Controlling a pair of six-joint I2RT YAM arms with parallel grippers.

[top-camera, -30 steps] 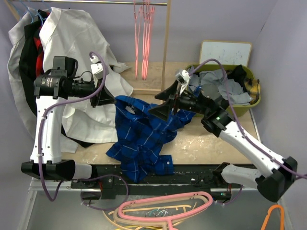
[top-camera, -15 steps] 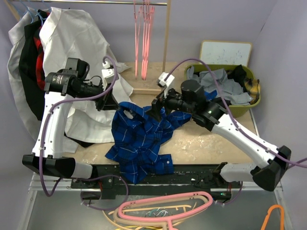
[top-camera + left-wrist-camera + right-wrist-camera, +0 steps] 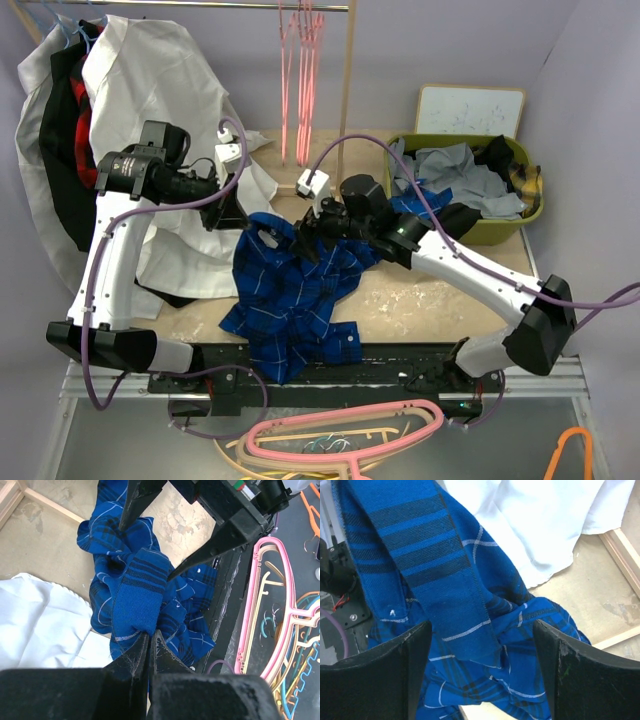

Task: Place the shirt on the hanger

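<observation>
**A:** Left claw first. What has it got?

**B:** My left claw (image 3: 150, 632) is pressed together on the shirt (image 3: 140, 590). It pinches one end of a dark-striped band (the collar, by the look of it).

**A:** And the right?

**B:** My right claw (image 3: 480, 630) is spread wide. One finger (image 3: 405, 675) stands on each side of that same band and the fabric runs between them. I cannot tell whether either finger touches it.

**A:** How close are the two claws?

**B:** Near each other, facing across the band. From my left wrist I see the right claw's two tips just above the cloth.

**A:** Where is the rest of the shirt?

**B:** It hangs crumpled below the claws, lies on the table (image 3: 430, 290), and spills over the near edge.

**A:** What lies around it?

**B:** A white garment (image 3: 170, 90) just to my left, draped from the rail (image 3: 200, 6). Thin pink hangers (image 3: 298, 90) hang edge-on from that rail behind the claws, apart from the shirt. To my right a green bin (image 3: 530, 215) holds grey clothes. Below the table's near edge lies a thick pink hanger (image 3: 340, 440).
</observation>
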